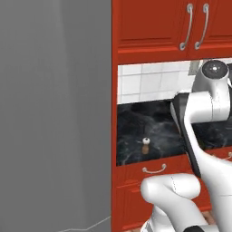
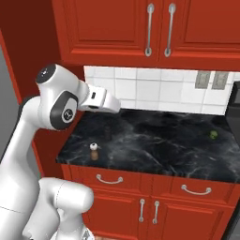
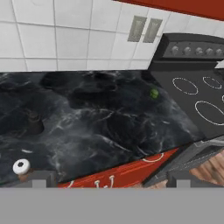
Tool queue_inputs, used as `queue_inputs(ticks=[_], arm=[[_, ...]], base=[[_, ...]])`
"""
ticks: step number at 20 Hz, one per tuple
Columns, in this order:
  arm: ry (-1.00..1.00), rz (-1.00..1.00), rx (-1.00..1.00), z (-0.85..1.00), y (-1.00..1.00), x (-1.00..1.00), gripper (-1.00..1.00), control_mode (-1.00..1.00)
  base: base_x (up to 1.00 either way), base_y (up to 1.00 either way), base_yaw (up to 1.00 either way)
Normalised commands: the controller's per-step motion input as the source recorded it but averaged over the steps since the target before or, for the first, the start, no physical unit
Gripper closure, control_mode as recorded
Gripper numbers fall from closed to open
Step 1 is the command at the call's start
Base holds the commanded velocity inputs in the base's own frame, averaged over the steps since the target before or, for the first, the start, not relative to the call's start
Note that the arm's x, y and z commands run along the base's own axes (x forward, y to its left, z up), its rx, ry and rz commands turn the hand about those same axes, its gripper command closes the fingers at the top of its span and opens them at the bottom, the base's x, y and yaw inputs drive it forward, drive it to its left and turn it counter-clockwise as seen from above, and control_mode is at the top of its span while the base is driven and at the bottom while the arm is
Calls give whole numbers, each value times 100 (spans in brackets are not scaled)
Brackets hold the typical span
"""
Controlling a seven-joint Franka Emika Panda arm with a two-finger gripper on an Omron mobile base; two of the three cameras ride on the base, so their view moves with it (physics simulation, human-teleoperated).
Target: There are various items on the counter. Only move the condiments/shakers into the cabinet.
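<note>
From the hand camera I read the bench (image 3: 109,127) left to right. Nearest the left front edge stands the brown shaker (image 3: 21,167) with its white ball top, close to the lip above the red drawers. Behind it, a little further in, sits a dark shaker (image 3: 34,123), hard to make out against the black marble; I cannot tell its exact shape. Well apart to the right, near the stove (image 3: 192,87), lies a small green thing (image 3: 154,92), which I judge to be food and not mine to move.

My claw (image 3: 107,179) hangs above the front edge with its tips spread wide and nothing between them.

In the right base camera the brown shaker (image 2: 94,151) stands upright near the front left corner and the dark one (image 2: 108,131) behind it. The cabinet doors (image 2: 117,28) overhead look closed, their grey handles (image 2: 150,30) side by side.

I expect the brown shaker to be light, stiff turned wood, and easy to tip because it is narrow and tall. The ball top looks smooth and round, so pads would slide off it. I would take it across the straight body below the ball, square on, and close gently so it does not skate toward the edge.
</note>
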Motion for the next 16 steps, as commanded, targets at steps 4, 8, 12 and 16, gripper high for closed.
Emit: queue_inputs(ticks=[4,8,12,16], arm=[[0,0,0,0,0,0,-100,100],[0,0,0,0,0,0,-100,100],[0,24,8,-10,-67,0,-100,-100],[0,47,6,-20,-92,0,-100,-100]], base=[[64,-17,5],[37,-49,16],[3,-17,6],[0,0,0]])
